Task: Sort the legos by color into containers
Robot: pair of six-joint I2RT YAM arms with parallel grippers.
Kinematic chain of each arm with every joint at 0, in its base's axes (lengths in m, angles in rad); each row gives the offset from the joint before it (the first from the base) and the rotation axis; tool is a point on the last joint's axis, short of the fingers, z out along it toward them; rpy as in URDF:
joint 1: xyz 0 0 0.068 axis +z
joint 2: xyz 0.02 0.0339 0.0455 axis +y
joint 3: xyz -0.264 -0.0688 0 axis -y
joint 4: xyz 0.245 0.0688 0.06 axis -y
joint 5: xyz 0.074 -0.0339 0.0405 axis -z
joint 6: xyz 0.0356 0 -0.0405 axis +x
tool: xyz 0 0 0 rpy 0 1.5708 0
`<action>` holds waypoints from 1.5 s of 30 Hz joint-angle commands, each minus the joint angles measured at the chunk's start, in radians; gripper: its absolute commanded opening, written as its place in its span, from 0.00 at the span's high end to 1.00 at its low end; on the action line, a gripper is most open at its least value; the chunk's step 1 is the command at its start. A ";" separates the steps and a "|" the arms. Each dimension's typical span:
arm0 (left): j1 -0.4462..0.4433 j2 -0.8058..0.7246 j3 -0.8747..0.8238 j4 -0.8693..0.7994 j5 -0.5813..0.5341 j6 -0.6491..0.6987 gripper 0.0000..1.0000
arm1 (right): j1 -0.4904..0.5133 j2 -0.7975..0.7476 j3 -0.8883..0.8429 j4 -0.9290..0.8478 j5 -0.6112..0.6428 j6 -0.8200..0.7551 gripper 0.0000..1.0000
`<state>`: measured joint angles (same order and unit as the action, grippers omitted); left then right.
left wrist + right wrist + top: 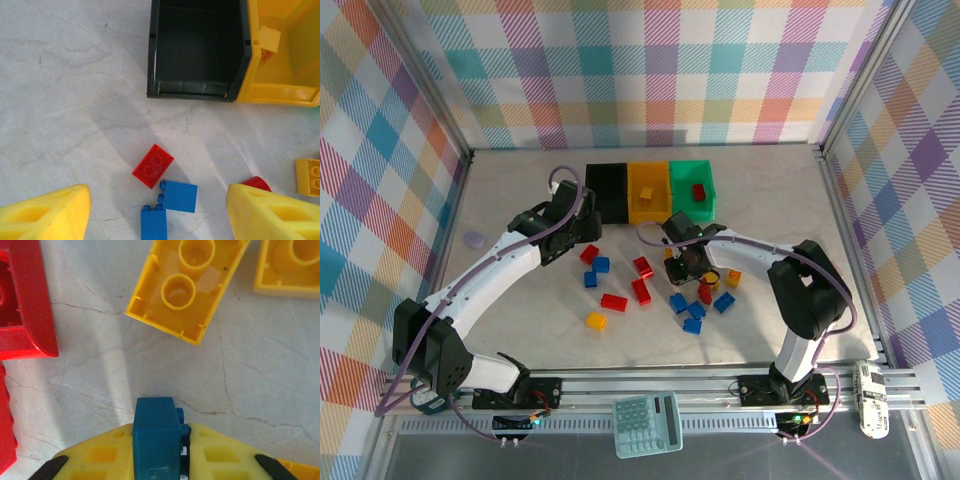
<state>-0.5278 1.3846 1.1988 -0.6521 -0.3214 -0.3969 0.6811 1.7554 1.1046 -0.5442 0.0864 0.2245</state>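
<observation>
Blue lego, clamped between the right gripper's fingers in the wrist view, points its long axis forward, studs sideways. Past bare table ahead, an upturned yellow brick lies slantwise. The left gripper hangs with fingers apart, a red brick and two blue bricks between and just ahead. The black bin stands farther ahead across open tabletop, the yellow bin joined beside it.

I see a pale marbled table with the containers in a row at its far edge. Loose legos lie scattered mid-table, and a small lilac disc sits at the left.
</observation>
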 commanded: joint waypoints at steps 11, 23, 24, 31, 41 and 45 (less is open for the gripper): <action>-0.015 -0.035 -0.051 -0.002 0.051 -0.151 0.29 | 0.006 -0.021 0.318 -0.108 -0.043 -0.102 0.81; -0.055 -0.083 -0.106 -0.059 -0.018 -0.273 0.30 | 0.006 0.374 0.926 -0.168 -0.077 -0.104 0.83; -0.056 -0.090 -0.111 -0.062 -0.021 -0.275 0.30 | 0.006 0.404 0.967 -0.171 -0.075 -0.104 0.83; -0.067 -0.111 -0.132 -0.070 -0.010 -0.298 0.30 | 0.001 0.594 1.198 -0.155 -0.051 -0.090 0.83; -0.086 -0.109 -0.142 -0.075 -0.005 -0.306 0.30 | -0.003 0.789 1.464 -0.123 -0.026 -0.090 0.70; -0.086 -0.105 -0.139 -0.082 -0.004 -0.298 0.29 | -0.014 0.806 1.530 -0.143 -0.027 -0.087 0.53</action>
<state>-0.6037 1.2907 1.0664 -0.7059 -0.3199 -0.6888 0.6762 2.5591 2.5790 -0.6750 0.0536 0.1413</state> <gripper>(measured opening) 0.706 0.450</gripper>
